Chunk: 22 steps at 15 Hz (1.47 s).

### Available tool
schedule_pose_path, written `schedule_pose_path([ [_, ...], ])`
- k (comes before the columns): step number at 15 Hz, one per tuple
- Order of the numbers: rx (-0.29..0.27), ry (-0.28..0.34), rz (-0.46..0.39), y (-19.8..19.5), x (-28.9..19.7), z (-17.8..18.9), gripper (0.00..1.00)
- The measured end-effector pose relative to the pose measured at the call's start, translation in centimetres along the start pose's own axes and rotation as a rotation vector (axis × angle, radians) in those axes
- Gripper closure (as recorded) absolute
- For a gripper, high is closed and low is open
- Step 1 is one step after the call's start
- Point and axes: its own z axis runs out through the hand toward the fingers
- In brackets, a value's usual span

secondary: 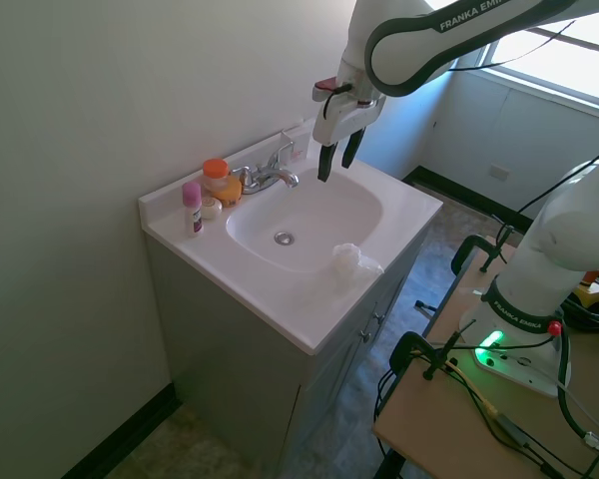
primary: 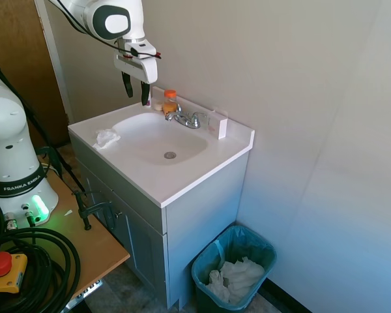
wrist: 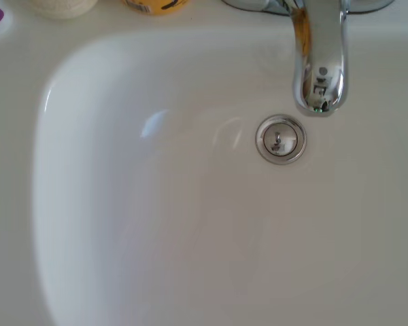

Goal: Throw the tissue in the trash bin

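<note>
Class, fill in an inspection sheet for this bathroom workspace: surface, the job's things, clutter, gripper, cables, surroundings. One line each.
Surface: white vanity top with a dry-looking basin.
Job's things: tissue lies on the counter's front edge beside the basin; trash bin stands on the floor beside the vanity, bag-lined, crumpled paper inside.
Clutter: orange-capped bottle, pink-capped tube and white box around the faucet.
Gripper: gripper open, empty, above the basin.
Cables: nothing seen on the vanity.
Surroundings: plain walls, a wooden door.
</note>
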Motion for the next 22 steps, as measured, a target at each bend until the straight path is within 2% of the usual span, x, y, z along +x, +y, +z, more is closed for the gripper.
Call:
schedule_pose_path([
  [3, -0.024, -0.015, -0.012, -0.5, -0.3, 0.8, 0.00],
  [6, -0.052, -0.037, -0.060, -3.2, -3.9, 1.7, 0.00],
  [10, -0.093, -0.076, -0.073, -5.0, -7.8, 3.2, 0.00],
  [16, -0.211, -0.156, -0.052, -3.8, -9.7, 8.0, 0.00],
  [22, -0.273, -0.203, -0.029, -2.5, -10.3, 11.5, 0.00],
])
